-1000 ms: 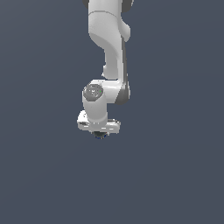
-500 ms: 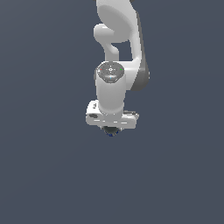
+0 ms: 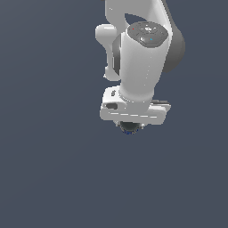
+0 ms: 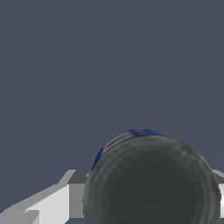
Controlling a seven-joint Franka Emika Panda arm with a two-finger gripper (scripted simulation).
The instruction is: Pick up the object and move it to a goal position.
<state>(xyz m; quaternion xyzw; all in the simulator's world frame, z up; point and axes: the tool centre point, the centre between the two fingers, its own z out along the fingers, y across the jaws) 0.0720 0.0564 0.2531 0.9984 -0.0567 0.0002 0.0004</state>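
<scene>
Can sits tucked under my white gripper, clenched between fingers, only dark lower edge with blue specks showing. Wrist view: can fills lower right of frame, pale finger just beside it. I see plain grey backdrop.

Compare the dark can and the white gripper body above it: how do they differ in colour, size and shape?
Colour: the can is nearly black with bluish specks, while the gripper body is white. Size: in the exterior view the can is much narrower than the gripper body. Shape: the can is round, while the gripper body is a broad, boxy bar. Shared: both sit together at the arm's end, the can just beneath the gripper.
</scene>
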